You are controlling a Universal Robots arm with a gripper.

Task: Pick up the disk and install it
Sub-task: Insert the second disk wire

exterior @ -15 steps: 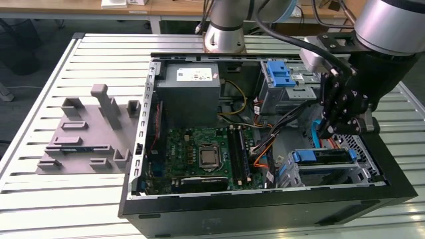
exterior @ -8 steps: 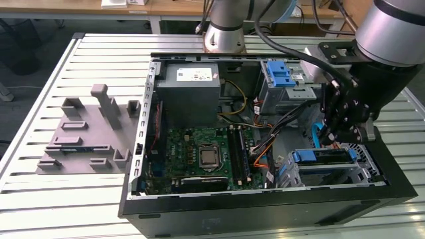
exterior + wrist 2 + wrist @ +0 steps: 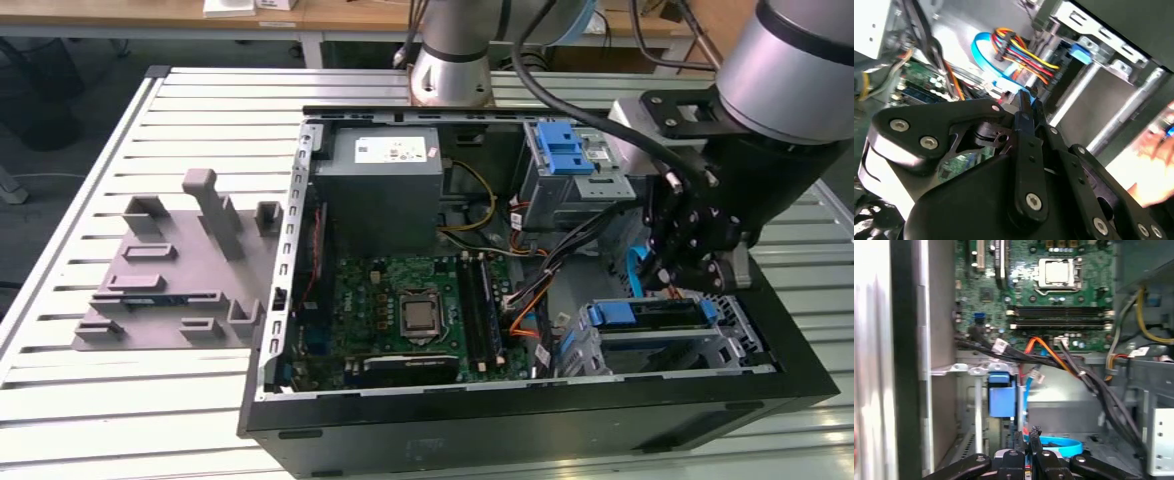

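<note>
Open computer case (image 3: 534, 420) lying on a slatted tabletop (image 3: 134, 400), toward the exterior view's right.

Disk (image 3: 647, 316): seated in the metal drive cage (image 3: 727, 350) at the case's corner nearest the camera on the exterior view's right; its blue end handle (image 3: 1002, 395) faces the motherboard (image 3: 414, 305).

Gripper (image 3: 694, 262): hanging just above that cage, inside the case opening. Fingers (image 3: 1024, 112) pressed together, nothing between them (clearest in both wrist views). It does not touch the disk.

Blue bracket (image 3: 567, 150): on top of the grey bay at the case's far edge.

Grey stand (image 3: 180, 265): on the tabletop, near its edge on the exterior view's left, well apart from the case.
</note>
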